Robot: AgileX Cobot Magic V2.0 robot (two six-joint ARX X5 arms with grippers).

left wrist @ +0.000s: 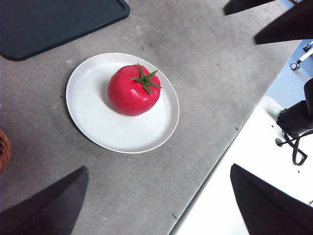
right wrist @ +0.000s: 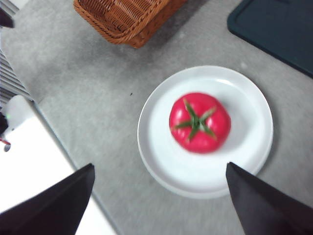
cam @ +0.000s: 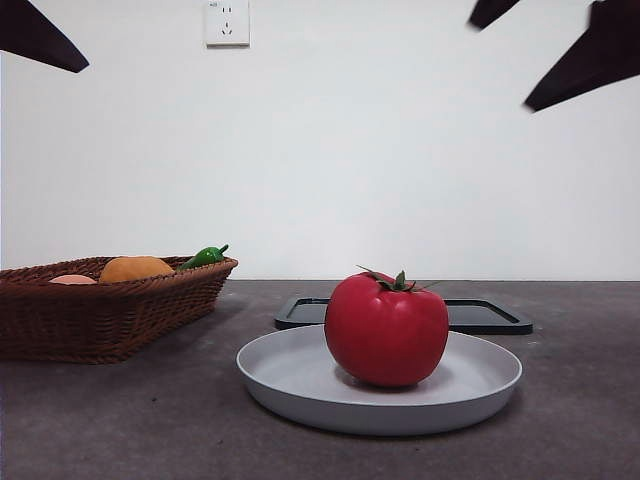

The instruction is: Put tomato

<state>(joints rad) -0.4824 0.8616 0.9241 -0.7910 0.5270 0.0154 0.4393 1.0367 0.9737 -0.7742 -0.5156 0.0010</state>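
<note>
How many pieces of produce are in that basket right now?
3 showing above the wicker basket's rim: a pale pink-orange fruit at the left, an orange fruit mid-basket, a green pepper at the right. More may sit lower.

Wicker basket (cam: 110, 310), plate (cam: 290, 375), blk tray (cam: 490, 318)

Even, bright light is cast from above; a soft shadow is thrown under the tomato (cam: 386, 330) on the plate (cam: 290, 372). The right wrist view is slightly blurred.
</note>
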